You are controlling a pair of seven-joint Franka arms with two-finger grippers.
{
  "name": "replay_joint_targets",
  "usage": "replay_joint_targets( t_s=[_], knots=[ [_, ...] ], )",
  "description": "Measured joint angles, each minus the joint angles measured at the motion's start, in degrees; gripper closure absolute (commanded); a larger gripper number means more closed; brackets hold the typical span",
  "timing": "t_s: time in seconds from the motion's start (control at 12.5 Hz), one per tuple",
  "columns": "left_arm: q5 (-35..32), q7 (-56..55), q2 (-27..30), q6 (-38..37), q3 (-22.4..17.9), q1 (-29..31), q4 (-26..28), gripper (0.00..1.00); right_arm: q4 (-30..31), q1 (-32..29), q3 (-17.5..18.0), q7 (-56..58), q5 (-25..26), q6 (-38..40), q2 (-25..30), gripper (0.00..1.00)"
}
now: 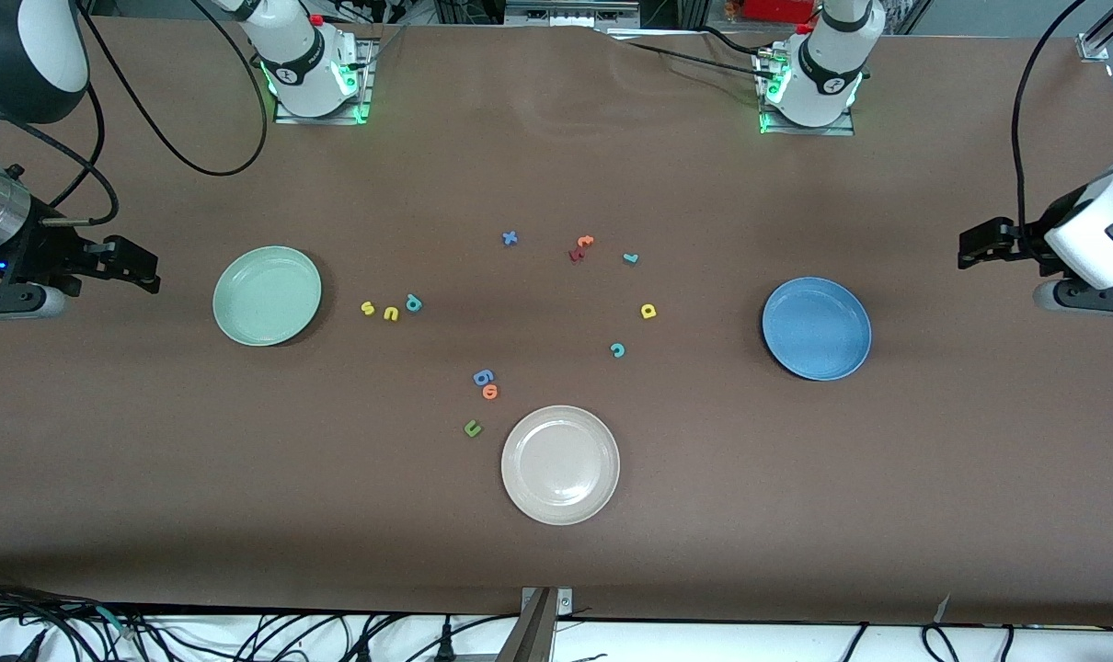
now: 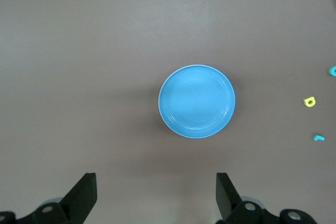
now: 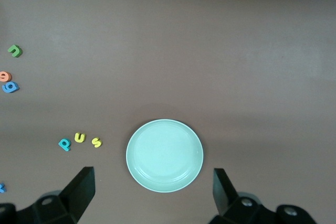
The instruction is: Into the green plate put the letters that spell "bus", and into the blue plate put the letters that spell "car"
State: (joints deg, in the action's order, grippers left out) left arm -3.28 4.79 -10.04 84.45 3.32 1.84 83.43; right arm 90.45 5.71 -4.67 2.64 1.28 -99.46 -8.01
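Nothing of the task is done: all three plates lie bare and every letter sits loose on the brown table (image 1: 796,515). The left gripper (image 1: 970,246) hangs over the table's edge at the left arm's end, jaws spread wide and holding nothing; the right gripper (image 1: 143,267) waits likewise over the right arm's end, jaws spread and empty. The green plate (image 1: 267,295) lies toward the right arm's end, the blue plate (image 1: 816,328) toward the left arm's end, and a cream-white plate (image 1: 560,464) lies between them, nearer the front camera. Just beside the green plate stand the yellow "s" (image 1: 367,308), yellow "u" (image 1: 391,313) and teal "b" (image 1: 413,302) in a row. Nearer the blue plate, well apart from one another, lie the yellow "a" (image 1: 648,311), teal "c" (image 1: 618,349) and teal "r" (image 1: 630,258). All six still need moving; the "bus" row looks the easier start for the right arm, I judge
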Motion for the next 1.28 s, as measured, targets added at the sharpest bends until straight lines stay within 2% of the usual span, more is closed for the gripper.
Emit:
replay_joint_targets(
  t_s=[1.28],
  knots=[
    [0.0, 0.0, 0.0, 0.0, 1.0, 0.0, 0.0, 0.00, 0.0, 0.0, 0.0, 0.0, 0.0, 0.7, 0.0, 0.01]
  ],
)
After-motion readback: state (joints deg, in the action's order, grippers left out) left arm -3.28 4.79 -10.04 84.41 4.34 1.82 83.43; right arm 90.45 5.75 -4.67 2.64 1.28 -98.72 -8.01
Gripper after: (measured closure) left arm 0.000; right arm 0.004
